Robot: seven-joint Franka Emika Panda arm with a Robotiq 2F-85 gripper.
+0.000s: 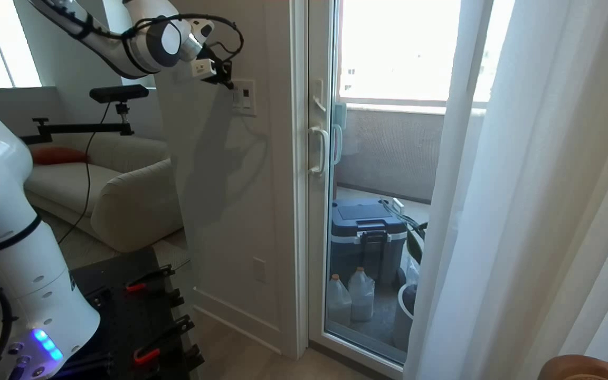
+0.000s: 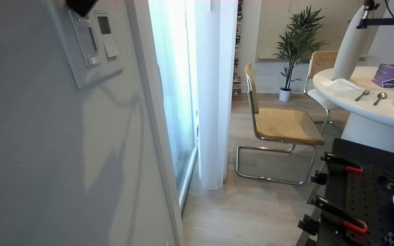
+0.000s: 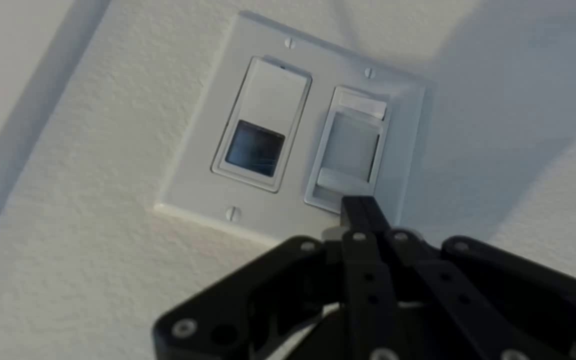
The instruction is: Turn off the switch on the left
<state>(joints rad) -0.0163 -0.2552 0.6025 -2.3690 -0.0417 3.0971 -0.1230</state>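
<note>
Just below the tightly clenched jaws sits the left switch (image 2: pixel 87 40), contact between them unclear.

Daylight shines through the glass door (image 1: pixel 383 153) so brightly that its top looks white. Soft gray shadows (image 1: pixel 209 174) lie on the wall (image 1: pixel 246 237). The wrist view is dimmer, a bit fuzzy, and shady along the right edge of the switch plate (image 3: pixel 305 145).

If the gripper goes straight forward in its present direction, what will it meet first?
Probably the slider knob, or the switch plate just beside it; whether the gripper touches either is unclear.
</note>
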